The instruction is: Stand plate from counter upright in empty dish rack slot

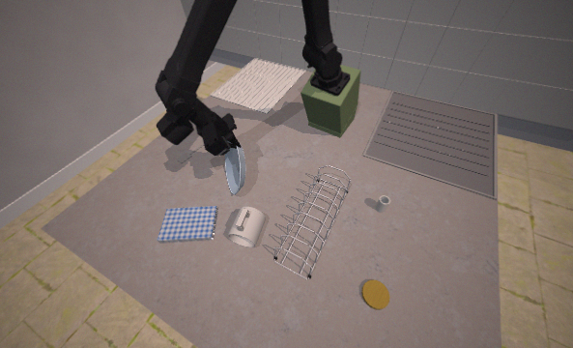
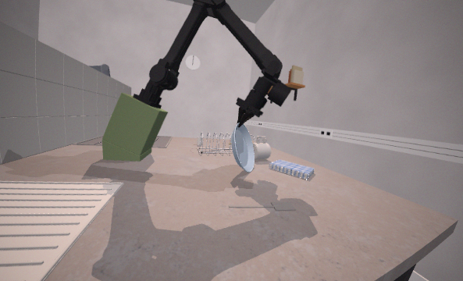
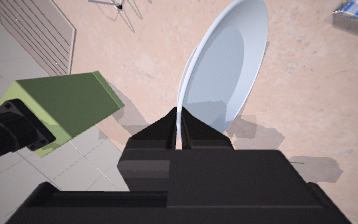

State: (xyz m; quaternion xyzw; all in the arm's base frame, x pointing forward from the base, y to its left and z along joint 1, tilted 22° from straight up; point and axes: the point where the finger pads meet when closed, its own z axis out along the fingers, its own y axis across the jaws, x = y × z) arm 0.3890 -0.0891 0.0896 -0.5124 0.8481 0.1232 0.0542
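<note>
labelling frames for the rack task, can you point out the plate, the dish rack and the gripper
plate (image 1: 235, 170), top view, on its pale blue inner face
dish rack (image 1: 333, 170), top view, on the wire hoop at its far end
gripper (image 3: 178, 131), wrist view, midway between the fingertips, shut on the plate's rim

- One plate (image 1: 236, 170)
- One rack (image 1: 311, 223)
- One mug (image 1: 247, 226), on its side
- One checked cloth (image 1: 188, 223)
- One small cup (image 1: 383, 203)
- One yellow disc (image 1: 376, 294)
- Two ribbed mats: pale (image 1: 259, 84), grey (image 1: 433, 140)
- One green pedestal (image 1: 329, 108)
</note>
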